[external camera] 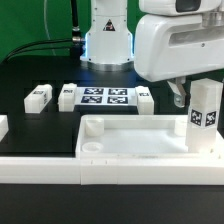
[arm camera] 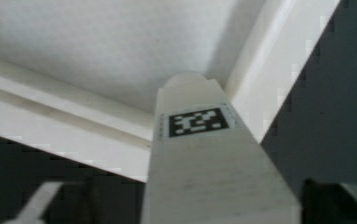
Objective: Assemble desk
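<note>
Wrist view looks down the leg (arm camera: 201, 150), which stands upright between the jaws. 1 finger (arm camera: 42, 202) shows a dark gap beside the leg, so the jaws look partly open, straddling it without clamping it. Beyond the leg lies the tabletop (arm camera: 104, 50). In the exterior view the leg (external camera: 204, 118) stands at the corner of the tabletop (external camera: 130, 150) on the exterior view's right; whether it sits in a socket is hidden. I judge it light, stiff, smooth plastic, apt to slip or tip, so take it square-on by 2 opposite flat faces near the top. Farther back on the counter (external camera: 30, 118), 3 spare legs (external camera: 38, 96) and the marker board (external camera: 104, 96) lie flat.
</note>
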Tool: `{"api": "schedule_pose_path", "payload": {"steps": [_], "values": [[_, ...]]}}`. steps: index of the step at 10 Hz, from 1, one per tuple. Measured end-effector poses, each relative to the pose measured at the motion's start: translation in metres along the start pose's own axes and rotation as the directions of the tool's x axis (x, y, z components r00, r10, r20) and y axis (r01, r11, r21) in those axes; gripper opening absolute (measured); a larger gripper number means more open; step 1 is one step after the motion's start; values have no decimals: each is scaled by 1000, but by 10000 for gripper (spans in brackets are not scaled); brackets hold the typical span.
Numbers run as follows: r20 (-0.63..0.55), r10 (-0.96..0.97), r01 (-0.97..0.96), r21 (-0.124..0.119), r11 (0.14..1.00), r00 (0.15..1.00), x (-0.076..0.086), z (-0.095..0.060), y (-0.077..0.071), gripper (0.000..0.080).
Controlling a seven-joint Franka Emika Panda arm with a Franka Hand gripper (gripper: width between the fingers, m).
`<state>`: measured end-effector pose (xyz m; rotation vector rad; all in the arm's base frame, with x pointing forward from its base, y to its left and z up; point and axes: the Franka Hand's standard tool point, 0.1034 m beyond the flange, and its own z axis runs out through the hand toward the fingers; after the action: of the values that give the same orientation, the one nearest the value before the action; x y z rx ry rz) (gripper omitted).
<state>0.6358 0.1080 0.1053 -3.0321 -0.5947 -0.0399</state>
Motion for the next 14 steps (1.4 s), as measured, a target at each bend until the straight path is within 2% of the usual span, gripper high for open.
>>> {"api": "schedule_pose_path", "payload": {"steps": [1,2,4,6,9,11,14], "values": [[0,0,0,0,1000,1000,0,0,0,381],[0,7,-7,0,1000,1000,0,0,0,285],[0,27,-27,0,1000,1000,0,0,0,286],[-2,205,-205,4,979,979,0,0,0,286],[-11,543,-543,9,839,839,0,0,-1,286],[-14,726,-726,33,687,687,1,0,1,287],[-2,905,-904,43,426,426,2,1,-3,287]]}}
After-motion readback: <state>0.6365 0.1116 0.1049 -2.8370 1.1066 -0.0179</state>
